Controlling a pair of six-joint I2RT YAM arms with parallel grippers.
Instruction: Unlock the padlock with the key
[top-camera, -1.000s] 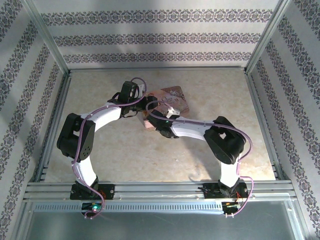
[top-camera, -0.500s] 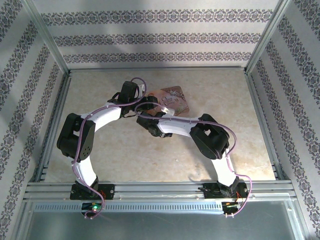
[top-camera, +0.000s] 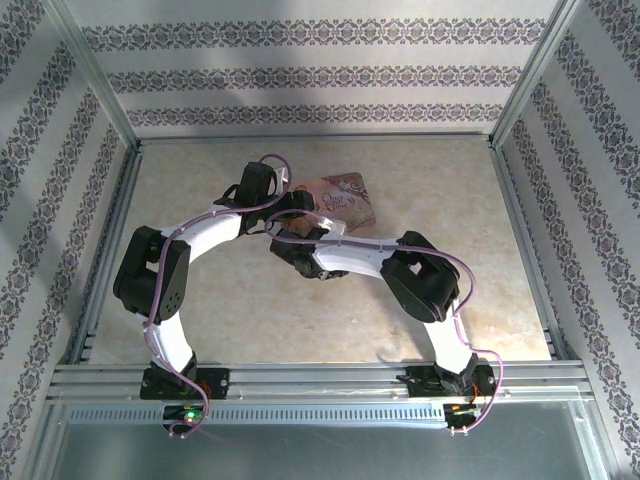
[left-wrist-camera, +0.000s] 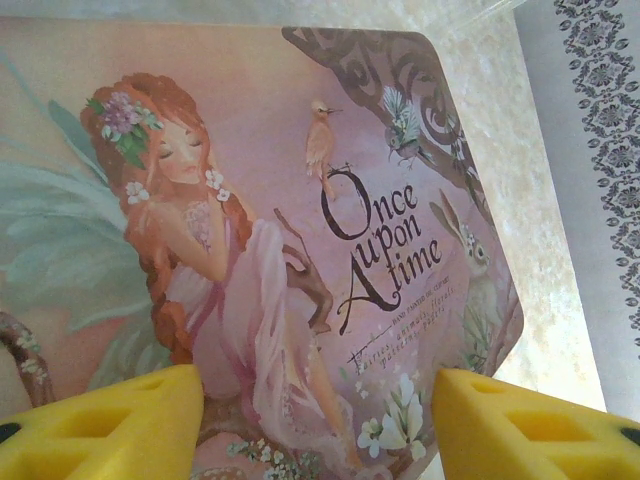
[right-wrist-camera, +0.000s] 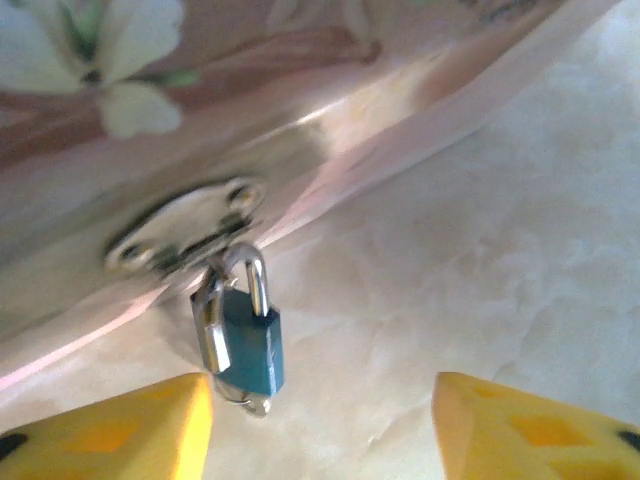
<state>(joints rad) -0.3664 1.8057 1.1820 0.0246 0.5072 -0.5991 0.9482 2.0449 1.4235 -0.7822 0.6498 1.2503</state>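
Blue padlock dangling from the hasp on the pink tin's near side, between the right end effector's wide-open jaws. Left end effector open too, above the lid. Could knock it swinging or shove the tin—nothing pinned.

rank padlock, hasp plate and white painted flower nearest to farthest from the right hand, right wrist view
1. padlock, just ahead of the right hand, left of centre
2. hasp plate, just above it
3. white painted flower, top left
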